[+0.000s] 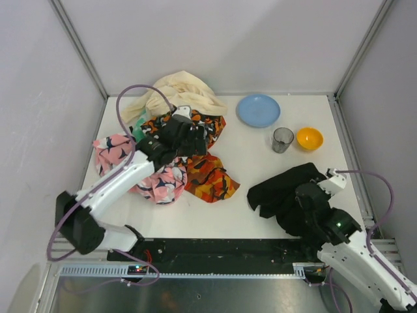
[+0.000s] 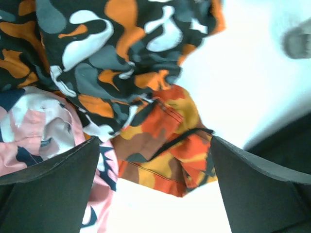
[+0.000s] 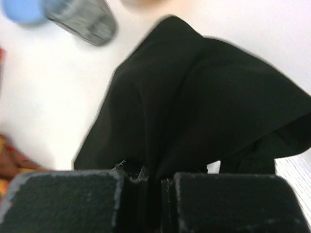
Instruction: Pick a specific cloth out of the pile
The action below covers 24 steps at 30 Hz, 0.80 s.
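The plain black cloth [image 1: 280, 189] lies on the white table at the right, apart from the pile [image 1: 171, 145] of cream, pink and orange-black cloths at the left. My right gripper [image 1: 305, 201] is shut on the black cloth's near edge; the right wrist view shows the cloth [image 3: 204, 102] pinched between the closed fingers [image 3: 63, 199]. My left gripper [image 1: 194, 138] is open and empty over the pile. In the left wrist view its fingers [image 2: 48, 189] straddle the orange-black cloth [image 2: 165, 145], with the pink cloth [image 2: 34, 126] at the left.
A blue plate [image 1: 258, 110] lies at the back. A grey cup [image 1: 282, 139] and an orange bowl [image 1: 309, 138] stand just behind the black cloth. Grey walls close in the table at the left, back and right.
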Available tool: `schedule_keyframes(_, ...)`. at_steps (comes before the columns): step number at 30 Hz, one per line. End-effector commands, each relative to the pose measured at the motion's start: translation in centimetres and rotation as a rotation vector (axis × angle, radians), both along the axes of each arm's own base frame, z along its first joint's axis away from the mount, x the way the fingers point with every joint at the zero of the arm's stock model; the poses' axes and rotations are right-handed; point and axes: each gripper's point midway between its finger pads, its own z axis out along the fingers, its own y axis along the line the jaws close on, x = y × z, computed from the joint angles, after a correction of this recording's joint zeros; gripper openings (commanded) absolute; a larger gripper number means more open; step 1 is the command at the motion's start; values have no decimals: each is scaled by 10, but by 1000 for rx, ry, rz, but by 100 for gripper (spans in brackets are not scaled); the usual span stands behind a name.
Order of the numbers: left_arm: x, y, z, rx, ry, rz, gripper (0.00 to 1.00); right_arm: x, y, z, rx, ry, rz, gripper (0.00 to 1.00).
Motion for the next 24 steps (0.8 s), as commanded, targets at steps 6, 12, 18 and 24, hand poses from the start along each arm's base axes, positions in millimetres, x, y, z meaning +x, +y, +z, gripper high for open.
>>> schedule_keyframes(6, -57, -4, 47, -144, -120, -118, 100, -5, -11, -66, 16, 272, -165, 44)
schedule_keyframes(12, -72, 12, 48, -174, -155, -89, 100, 13, -8, -20, -10, 186, -89, 97)
schedule_keyframes(18, -77, 39, 49, -173, -216, 13, 100, 24, -4, 86, 16, -138, 27, 99)
schedule_keyframes(24, -81, 63, 67, -185, -311, 95, 100, 19, -4, 165, -1, -429, 112, 99)
